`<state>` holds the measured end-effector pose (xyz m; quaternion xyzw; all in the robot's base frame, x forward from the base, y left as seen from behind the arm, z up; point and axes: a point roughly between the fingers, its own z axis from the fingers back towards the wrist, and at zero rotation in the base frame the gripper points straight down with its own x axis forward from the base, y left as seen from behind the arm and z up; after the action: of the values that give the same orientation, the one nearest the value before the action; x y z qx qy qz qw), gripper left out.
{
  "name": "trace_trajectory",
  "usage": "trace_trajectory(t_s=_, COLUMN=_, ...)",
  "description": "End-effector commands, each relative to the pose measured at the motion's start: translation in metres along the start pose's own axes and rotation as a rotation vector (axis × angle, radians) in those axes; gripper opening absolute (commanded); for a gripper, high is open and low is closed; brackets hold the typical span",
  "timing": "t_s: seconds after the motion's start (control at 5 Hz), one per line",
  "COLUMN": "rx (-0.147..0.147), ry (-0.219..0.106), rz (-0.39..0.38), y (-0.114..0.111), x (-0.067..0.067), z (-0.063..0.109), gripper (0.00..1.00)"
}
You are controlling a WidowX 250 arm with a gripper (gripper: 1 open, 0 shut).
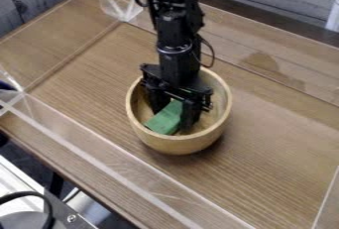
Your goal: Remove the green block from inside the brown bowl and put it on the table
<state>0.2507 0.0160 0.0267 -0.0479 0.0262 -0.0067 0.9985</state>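
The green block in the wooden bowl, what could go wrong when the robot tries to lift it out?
1. The black gripper has shut on the upper end of the flat bright green block, not its middle, so the block might tip or slip free.
2. The block's low end lies against the inner wall of the round light-brown wooden bowl; it could catch on the thick rim and drag the bowl across the brown wood-grain table.

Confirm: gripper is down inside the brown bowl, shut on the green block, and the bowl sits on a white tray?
Not the tray. In the camera view the brown bowl sits directly on the wood-grain table. The gripper is inside it, shut on the green block.
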Motion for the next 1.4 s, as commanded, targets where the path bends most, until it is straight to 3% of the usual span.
trace_trajectory(t_s=0.0, rx=-0.01, ry=-0.022, rz=-0.002, y=0.0007, x=0.0034, z=0.0059, gripper=1.0)
trace_trajectory(t_s=1.2, rx=-0.044, ry=-0.021, rz=0.013, y=-0.0001, x=0.0027, z=0.0076, gripper=1.0)
